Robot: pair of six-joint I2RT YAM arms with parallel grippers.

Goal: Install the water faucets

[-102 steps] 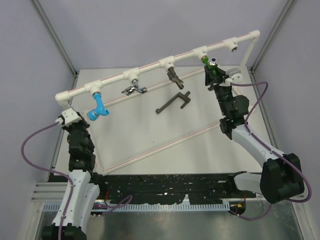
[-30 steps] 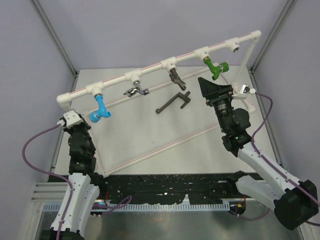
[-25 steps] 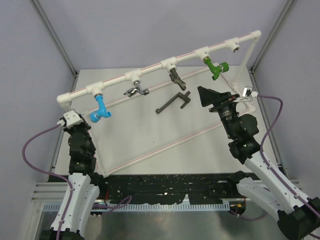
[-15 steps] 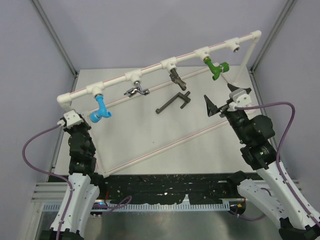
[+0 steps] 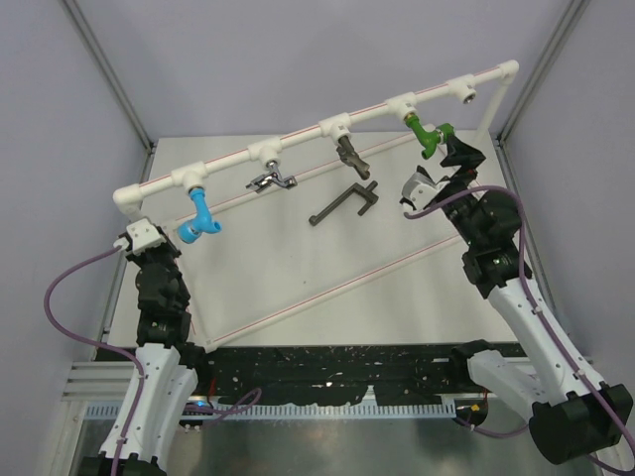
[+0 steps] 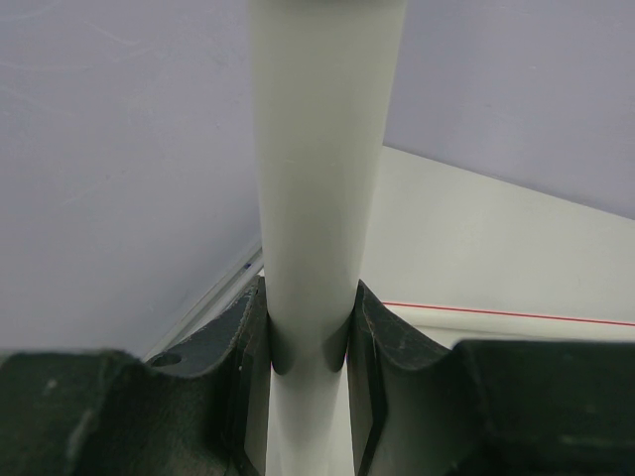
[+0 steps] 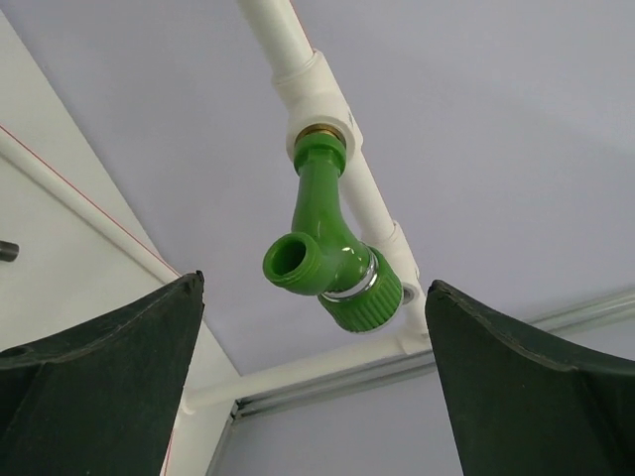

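Observation:
Four water faucets hang from the white pipe frame [image 5: 298, 132]: blue [image 5: 198, 213], chrome [image 5: 268, 179], dark bronze [image 5: 349, 154] and green [image 5: 429, 139]. The dark T-handled faucet [image 5: 345, 203] lies on the table. My right gripper [image 5: 437, 174] is just below the green faucet, pointing up at it. It is open wide, and the green faucet [image 7: 332, 258] hangs untouched above my right gripper [image 7: 313, 285], screwed into a brass-ringed tee [image 7: 319, 94]. My left gripper [image 5: 139, 238] is shut on the frame's left upright post [image 6: 317, 198], and the left gripper [image 6: 310, 337] presses it from both sides.
One tee socket [image 5: 462, 91] at the frame's right end holds nothing. The frame's lower pipes with red stripes [image 5: 317, 293] run diagonally across the table. Grey walls and metal corner posts [image 5: 109, 79] close in the workspace.
My right arm swung back, then turned under the green faucet, its jaws spreading wide. The left arm and all faucets stayed put.

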